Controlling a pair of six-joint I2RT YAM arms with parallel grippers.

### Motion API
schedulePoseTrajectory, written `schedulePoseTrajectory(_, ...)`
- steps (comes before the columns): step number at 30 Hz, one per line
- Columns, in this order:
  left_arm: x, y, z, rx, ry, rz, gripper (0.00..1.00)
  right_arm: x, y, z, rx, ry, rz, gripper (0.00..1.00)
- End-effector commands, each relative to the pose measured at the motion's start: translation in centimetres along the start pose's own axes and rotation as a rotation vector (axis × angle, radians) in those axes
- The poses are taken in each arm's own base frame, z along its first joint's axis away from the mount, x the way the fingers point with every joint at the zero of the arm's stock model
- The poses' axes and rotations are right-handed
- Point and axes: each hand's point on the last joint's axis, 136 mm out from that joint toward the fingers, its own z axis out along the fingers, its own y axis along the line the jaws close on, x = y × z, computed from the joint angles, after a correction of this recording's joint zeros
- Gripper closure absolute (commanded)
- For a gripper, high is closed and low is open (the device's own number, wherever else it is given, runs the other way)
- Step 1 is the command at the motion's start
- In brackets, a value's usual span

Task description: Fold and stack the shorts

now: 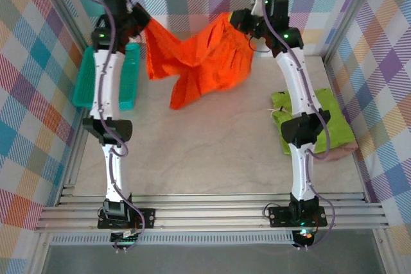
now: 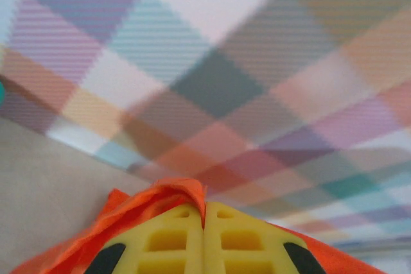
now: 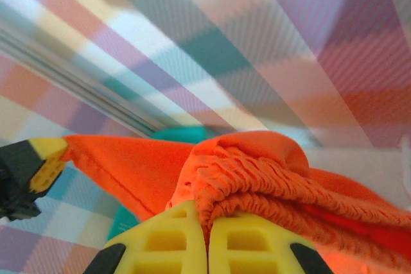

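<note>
Aloft over the desk [image 1: 192, 152], orange shorts [image 1: 199, 56] hang stretched between the left claw [image 1: 142, 20] and right claw [image 1: 236, 18], each clamped shut on a top edge, while green shorts [image 1: 337, 120] lie at right.

Bright, even light, soft shadows; wrist views blur the checked wall [image 2: 218, 88], nearby orange shorts [image 3: 257, 171] sharp.

3 pairs of shorts are showing from above: 1 orange shorts [image 1: 199, 62], 1 lime green shorts [image 1: 337, 120] and 1 pink shorts [image 1: 340, 153], which is peeking out at an edge only. 1 teal mesh basket [image 1: 83, 88] is sitting alongside. 2 arms are standing, the left arm [image 1: 106, 81] and the right arm [image 1: 297, 85], carrying 2 grippers: the left gripper [image 1: 142, 20] and the right gripper [image 1: 236, 18].
</note>
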Motion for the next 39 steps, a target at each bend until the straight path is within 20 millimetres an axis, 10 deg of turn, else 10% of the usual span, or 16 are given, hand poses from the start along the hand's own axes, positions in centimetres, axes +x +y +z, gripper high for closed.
schedulePoseTrajectory(1, -6.8, -7.5, -11.1, 0.211, -0.221, 0.036, 1.00, -4.1, 7.7, -5.4, -0.160, -0.142, -0.180, 1.00)
schedulePoseTrajectory(7, -6.4, -10.2, -20.3, 0.291, -0.312, 0.197, 1.00, -2.8, 5.2, -8.1, -0.043, -0.168, -0.339, 1.00)
schedulePoseTrajectory(15, 6.1, -2.7, -19.8, 0.234, -0.137, 0.274, 1.00, 6.5, -3.8, -7.5, 0.086, 0.007, -0.325, 1.00)
schedulePoseTrajectory(23, 15.2, 6.0, -21.0, 0.071, -0.017, 0.244, 1.00, 17.1, -5.9, -11.9, 0.080, 0.183, -0.182, 1.00)
schedulePoseTrajectory(28, 14.8, 9.5, -23.0, -0.081, -0.066, 0.240, 1.00, 22.9, -6.0, -15.0, 0.093, 0.283, -0.041, 1.00)
schedulePoseTrajectory(39, 11.3, 10.1, -24.6, -0.250, -0.129, 0.357, 1.00, 37.7, -5.0, -19.9, 0.174, 0.583, 0.159, 1.00)
